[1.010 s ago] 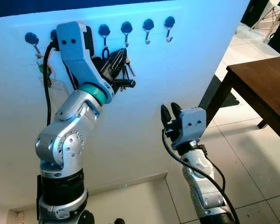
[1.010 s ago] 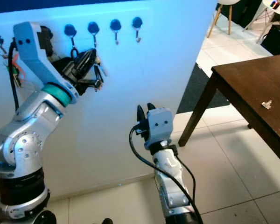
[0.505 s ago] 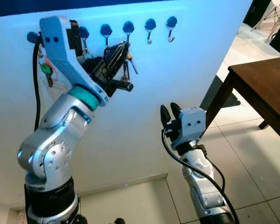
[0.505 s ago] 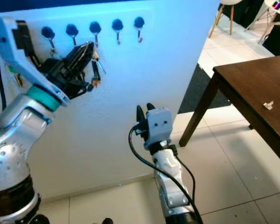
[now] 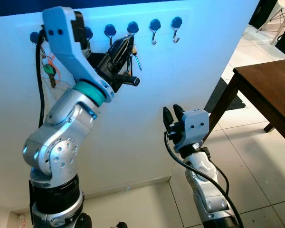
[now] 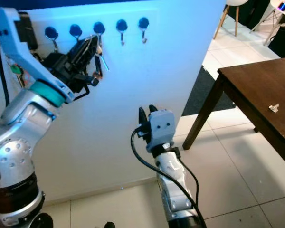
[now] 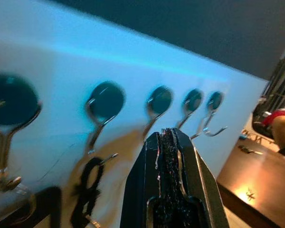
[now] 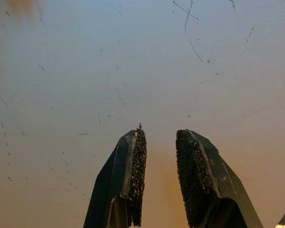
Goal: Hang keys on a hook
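A row of blue-capped metal hooks (image 5: 155, 26) runs along the top of a white wall (image 5: 180, 71). My left gripper (image 5: 127, 43) is raised against the wall just below the hook (image 5: 132, 28) near the middle of the row. It is shut on a bunch of dark keys (image 5: 134, 56) that dangles from its tips. In the left wrist view the fingertips (image 7: 167, 140) are pressed together below the hooks (image 7: 104, 100). My right gripper (image 5: 172, 109) is held low, open, pointing at the bare wall with nothing between its fingers (image 8: 135, 164).
Another key set with a green key and orange tag (image 5: 50, 69) hangs from a hook at the left end. A dark wooden table (image 5: 270, 90) stands to the right on the tiled floor, with a dark mat (image 5: 223, 97) by the wall.
My left arm has swung and lifted the keys up closer to the hook near the middle of the row. The right arm has stayed where it was.
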`<state>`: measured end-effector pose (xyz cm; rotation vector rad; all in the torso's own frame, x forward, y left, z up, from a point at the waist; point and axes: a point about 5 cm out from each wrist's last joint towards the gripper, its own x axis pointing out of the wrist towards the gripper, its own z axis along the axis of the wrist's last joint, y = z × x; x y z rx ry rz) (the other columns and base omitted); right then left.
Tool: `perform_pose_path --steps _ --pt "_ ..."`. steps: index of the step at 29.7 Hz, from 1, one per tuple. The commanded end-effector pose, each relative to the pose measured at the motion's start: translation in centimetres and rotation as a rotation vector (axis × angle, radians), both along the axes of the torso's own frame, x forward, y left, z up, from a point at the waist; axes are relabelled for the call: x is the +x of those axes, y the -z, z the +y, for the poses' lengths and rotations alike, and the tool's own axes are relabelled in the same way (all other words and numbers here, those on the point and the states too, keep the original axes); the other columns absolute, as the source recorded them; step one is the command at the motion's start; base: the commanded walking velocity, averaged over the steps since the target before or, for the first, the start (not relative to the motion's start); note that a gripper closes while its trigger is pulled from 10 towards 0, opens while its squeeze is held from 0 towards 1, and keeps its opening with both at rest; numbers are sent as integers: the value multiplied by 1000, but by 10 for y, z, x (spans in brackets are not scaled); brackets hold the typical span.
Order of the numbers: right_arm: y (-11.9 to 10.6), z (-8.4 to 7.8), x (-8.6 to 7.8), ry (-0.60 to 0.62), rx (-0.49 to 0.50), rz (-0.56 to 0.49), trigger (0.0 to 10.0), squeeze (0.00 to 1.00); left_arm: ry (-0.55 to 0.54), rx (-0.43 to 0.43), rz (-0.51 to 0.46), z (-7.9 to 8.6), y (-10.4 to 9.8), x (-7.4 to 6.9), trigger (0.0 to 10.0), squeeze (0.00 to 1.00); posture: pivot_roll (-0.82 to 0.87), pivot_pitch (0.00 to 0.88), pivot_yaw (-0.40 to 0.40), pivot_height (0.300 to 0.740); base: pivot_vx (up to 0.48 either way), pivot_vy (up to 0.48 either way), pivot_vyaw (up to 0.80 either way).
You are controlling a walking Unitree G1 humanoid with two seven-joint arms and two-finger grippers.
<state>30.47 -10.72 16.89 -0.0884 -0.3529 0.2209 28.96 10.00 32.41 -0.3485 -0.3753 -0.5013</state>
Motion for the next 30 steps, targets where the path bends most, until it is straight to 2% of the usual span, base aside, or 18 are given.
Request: perform_pose_path --steps 1,16,18,23,30 --pt "2 1 -1 -2 3 7 10000 0 -14 -7 -10 2 -3 0 10000 0 -22 79 119 740 0 0 0" --pt "1 1 -1 -3 3 7 10000 0 -22 -27 -18 5 -5 0 10000 0 -17 82 115 740 0 0 0" --pt "1 1 -1 -2 2 7 10000 0 12 -58 -47 9 -9 -6 10000 0 -17 81 116 740 0 0 0" --pt "1 0 -1 -2 2 7 10000 0 63 -45 -67 10 -8 -14 10000 0 -14 83 113 740 0 0 0" --pt "1 0 0 -3 1 6 10000 0 72 -36 -62 4 -6 -15 10000 0 -13 84 111 740 0 0 0"
